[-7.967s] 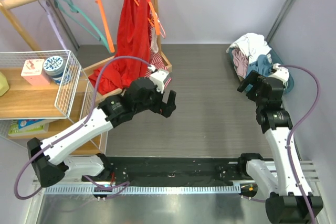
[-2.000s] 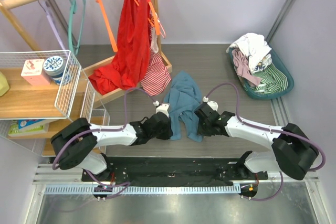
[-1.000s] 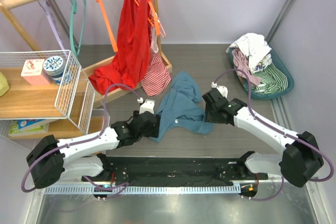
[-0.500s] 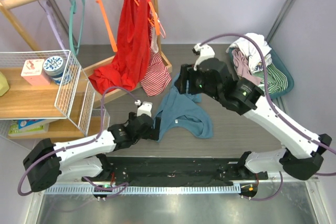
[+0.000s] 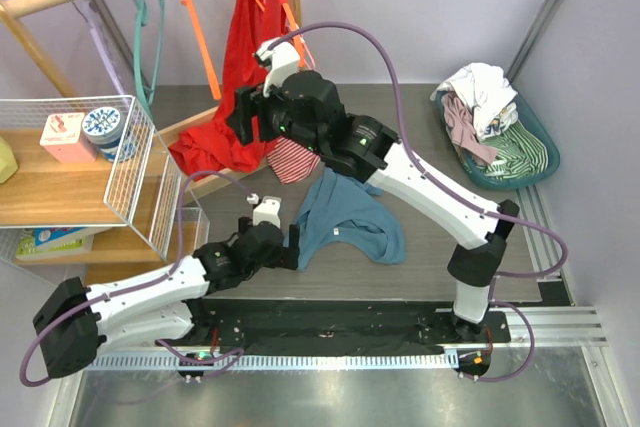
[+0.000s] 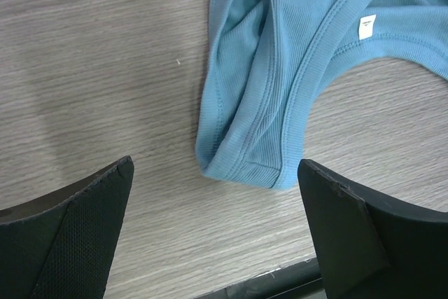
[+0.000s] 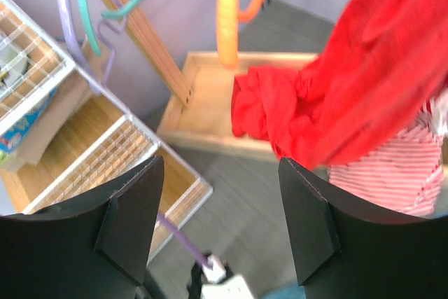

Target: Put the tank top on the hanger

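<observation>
The teal-blue tank top [image 5: 345, 222] lies crumpled on the table; in the left wrist view [image 6: 280, 68] a folded strap end lies just ahead of my fingers. My left gripper [image 5: 290, 245] [image 6: 215, 194] is open and empty, low at the top's left edge. The orange hanger [image 5: 195, 32] hangs on the wooden rail. My right gripper [image 5: 245, 115] [image 7: 218, 194] is open and empty, raised in front of the rack, with the orange hanger [image 7: 227, 12] ahead and above it.
A long red garment [image 5: 250, 67] [image 7: 350, 89] and a red-and-white striped one [image 5: 290, 159] hang on the rack over a wooden tray [image 7: 210, 138]. Teal [image 5: 140, 22] and lilac [image 5: 100, 47] hangers hang at the left. A wire basket [image 5: 125, 197] stands left, a laundry tub [image 5: 495, 142] right.
My right arm has swung from over the tank top up and left to the clothes rack. The tank top has settled flat on the table. My left gripper has moved down and a little sideways.
</observation>
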Controlling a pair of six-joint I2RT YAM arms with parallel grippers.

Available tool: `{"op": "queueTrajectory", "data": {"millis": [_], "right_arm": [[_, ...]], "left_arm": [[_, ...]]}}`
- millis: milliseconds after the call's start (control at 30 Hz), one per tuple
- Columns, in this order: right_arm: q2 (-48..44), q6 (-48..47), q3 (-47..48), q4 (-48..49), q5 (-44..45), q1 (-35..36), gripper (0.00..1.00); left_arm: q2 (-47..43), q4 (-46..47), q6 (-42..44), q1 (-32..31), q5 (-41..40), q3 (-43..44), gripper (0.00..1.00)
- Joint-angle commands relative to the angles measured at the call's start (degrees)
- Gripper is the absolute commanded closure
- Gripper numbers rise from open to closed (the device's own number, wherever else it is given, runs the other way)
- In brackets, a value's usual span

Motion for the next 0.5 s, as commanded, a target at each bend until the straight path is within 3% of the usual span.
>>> {"op": "queueTrajectory", "data": {"millis": [0,167,467], "right_arm": [[2.62,-4.38,4.13,13.18,1.06,0.13,0.27],[7.01,-7.81,5.45,22.42,4.84,0.30,0.24],[19.06,-13.44,17.58,26.39,9.85,0.30,0.21]], "left_arm": [[-1.69,0.21,-1.53,0.24,-0.69,-0.63,0.00],[-3.45,-0.58,-1.71,0.24,-0.86,-0.90,0.00],[-5.03,-1.46,-1.53,0.24,-1.04,-0.99,0.00]]}}
